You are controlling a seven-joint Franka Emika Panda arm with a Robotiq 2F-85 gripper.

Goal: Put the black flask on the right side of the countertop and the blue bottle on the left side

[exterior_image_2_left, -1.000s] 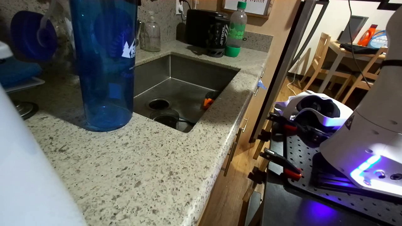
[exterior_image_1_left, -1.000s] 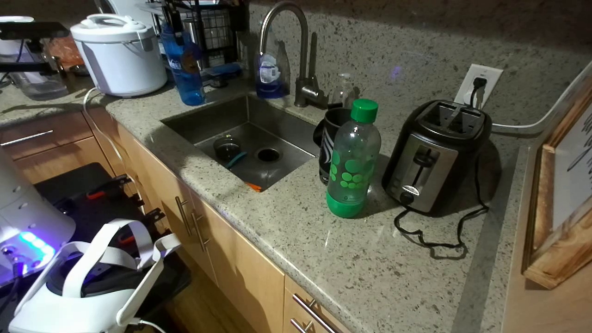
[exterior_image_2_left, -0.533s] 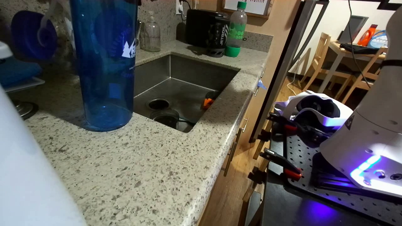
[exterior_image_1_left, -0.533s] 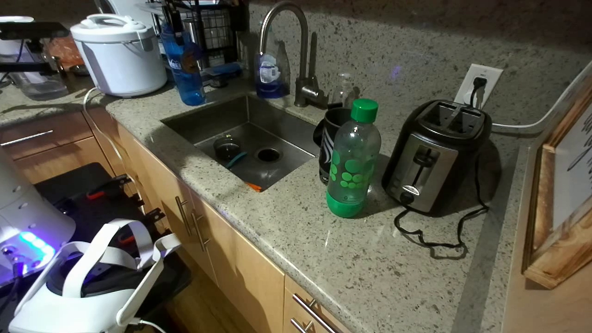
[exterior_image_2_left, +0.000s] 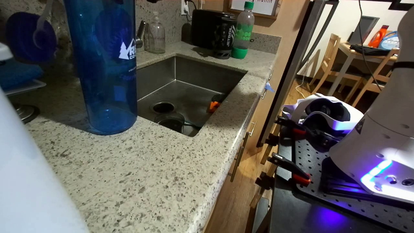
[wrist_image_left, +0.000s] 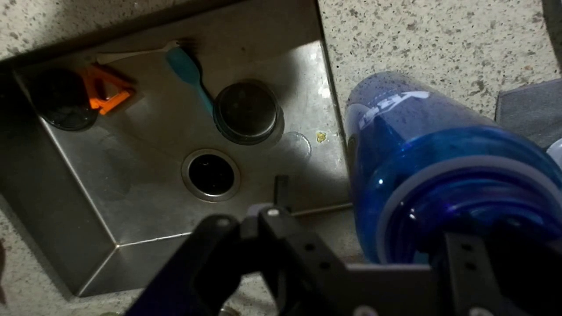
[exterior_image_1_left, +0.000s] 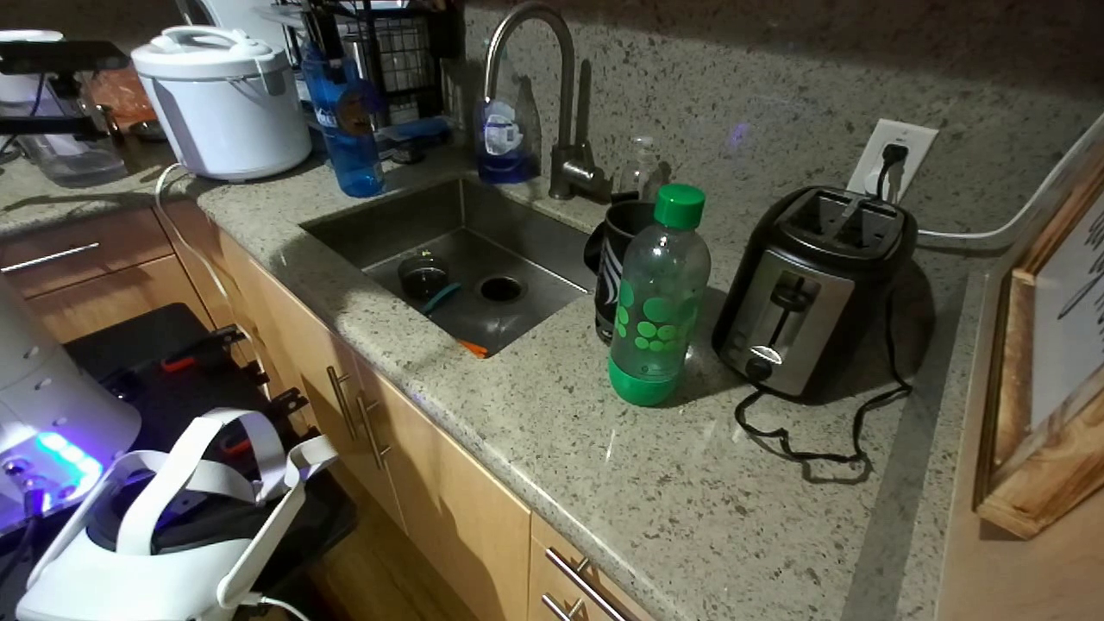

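The speckled beige-grey granite surface [exterior_image_1_left: 733,509] spans an exterior view, its front edge slanting from upper left to bottom centre, with granite running from that edge across the lower right. Inset left of centre is the rectangular steel sink [exterior_image_1_left: 526,228]; right of centre stands the black-and-silver toaster [exterior_image_1_left: 815,302]. The slim translucent blue bottle [exterior_image_2_left: 105,68] is at upper left in both exterior views, its base just beside the sink's rim, its body seeming to lean slightly. In the wrist view it fills the right of the frame, its darker top at lower right, where the dark jaws reach in from the bottom and overlap it; how far apart they stand, and whether they have hold of it, I cannot tell. At upper centre of an exterior view stands the small black cylindrical flask [exterior_image_2_left: 224,38], beyond the sink.
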